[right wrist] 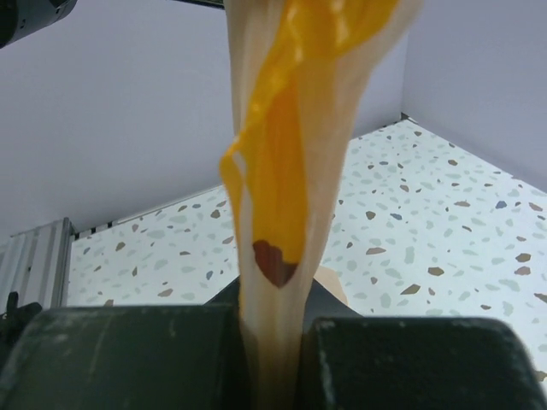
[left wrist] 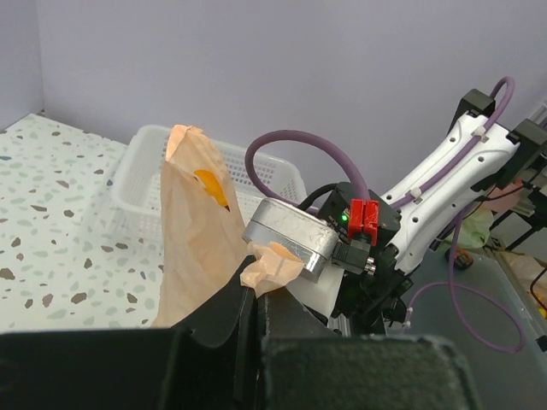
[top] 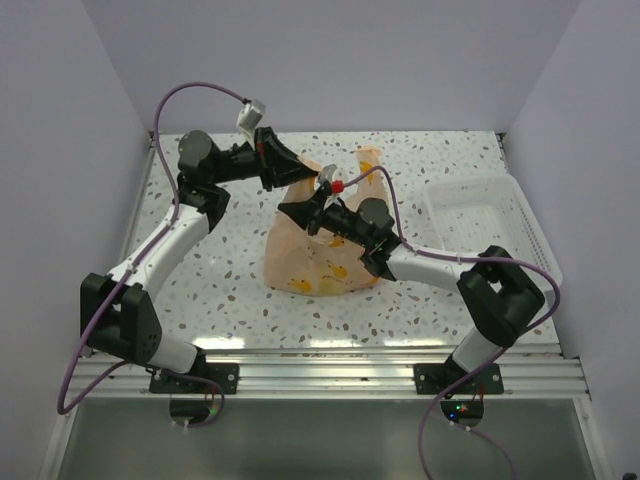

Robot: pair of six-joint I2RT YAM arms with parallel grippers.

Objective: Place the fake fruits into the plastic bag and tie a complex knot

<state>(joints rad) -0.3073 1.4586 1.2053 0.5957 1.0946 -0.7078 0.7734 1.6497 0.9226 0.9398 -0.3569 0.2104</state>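
While both arms reach in over the speckled table (top: 200,215), we see the plastic bag (top: 312,258) standing near its middle, its top drawn upward. Yellow fake fruits (top: 302,285) show through the thin wall, low inside the bag. The left gripper (top: 303,172) is clamped tight on a peach flap at the bag's top. The right gripper (top: 288,209) is closed hard on a twisted strip of the bag that rises from between its fingers. The white tray (top: 527,215) sits to the right, apart from the bag.
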